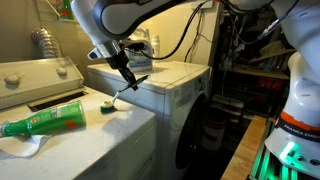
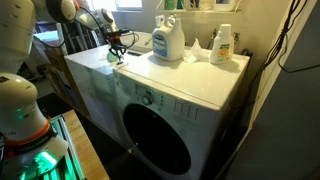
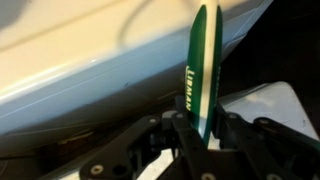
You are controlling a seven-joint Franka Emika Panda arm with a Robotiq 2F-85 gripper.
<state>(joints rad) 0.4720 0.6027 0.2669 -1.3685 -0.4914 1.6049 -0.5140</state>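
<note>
Nearest, a green bottle point(image 1: 45, 122) lies on the left washer point(image 1: 122, 126), with a small green brush head point(image 1: 108, 110) beside it. Just beyond the brush head, my gripper point(image 1: 128, 78) is clenched on its green and white stick point(image 3: 203, 70), held clear of the top. I judge the pickup done and the stick not yet set down.

The arm point(image 1: 120, 14), in the upper centre of the frame, is built of glossy white rounded segments with dark grey joints. Its claw point(image 1: 132, 80) is black, with linked fingers point(image 3: 120, 155). At the right edge, an orange ring point(image 1: 296, 121) circles the white base point(image 1: 300, 90), which glows green beneath.
</note>
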